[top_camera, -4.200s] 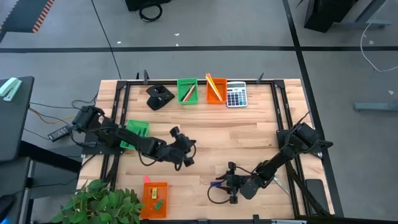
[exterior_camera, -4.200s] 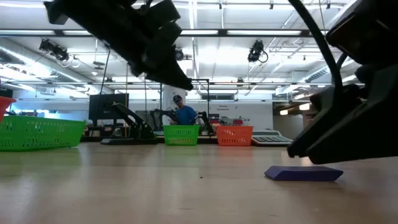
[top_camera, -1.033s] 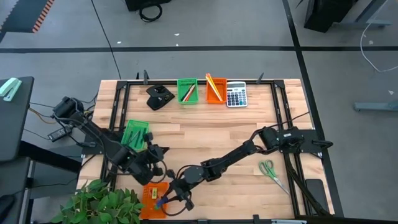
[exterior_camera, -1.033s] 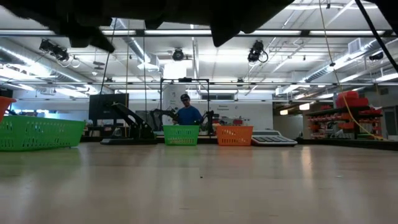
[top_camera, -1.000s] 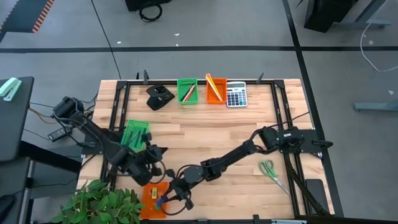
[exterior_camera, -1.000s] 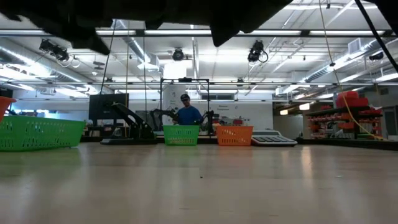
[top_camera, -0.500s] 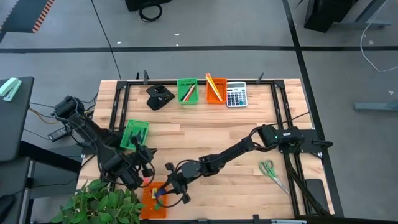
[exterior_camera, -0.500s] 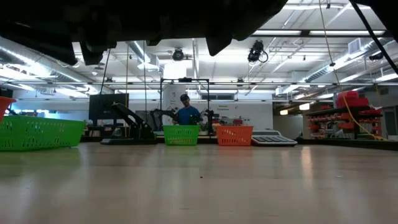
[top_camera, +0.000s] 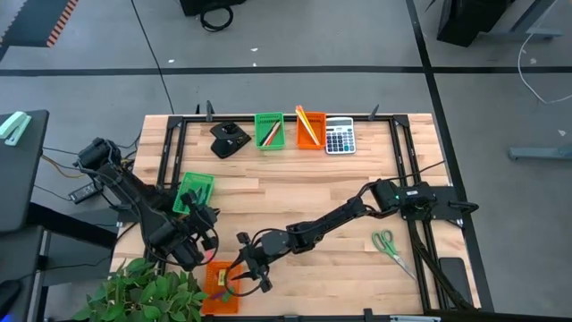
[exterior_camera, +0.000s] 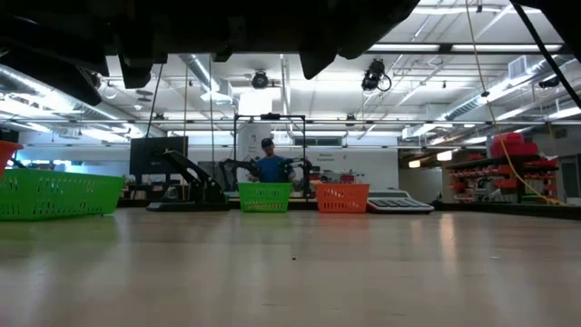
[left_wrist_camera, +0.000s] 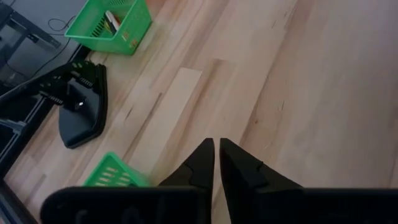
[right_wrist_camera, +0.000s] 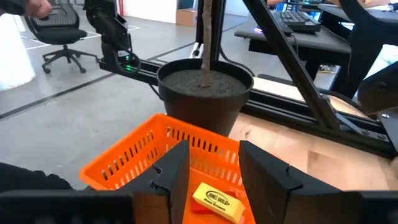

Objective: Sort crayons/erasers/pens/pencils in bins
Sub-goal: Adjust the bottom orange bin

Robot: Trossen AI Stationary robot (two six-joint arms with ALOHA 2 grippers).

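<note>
On the table [top_camera: 357, 192] sit four bins: two green, two orange; right claw [right_wrist_camera: 208, 163] parted, left claw [left_wrist_camera: 216, 158] nearly closed.

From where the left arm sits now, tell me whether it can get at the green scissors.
Probably not. The scissors lie near the table's right edge, while the left gripper hangs near the left front corner. The right arm stretches across the table between them, its gripper over the orange bin.
</note>
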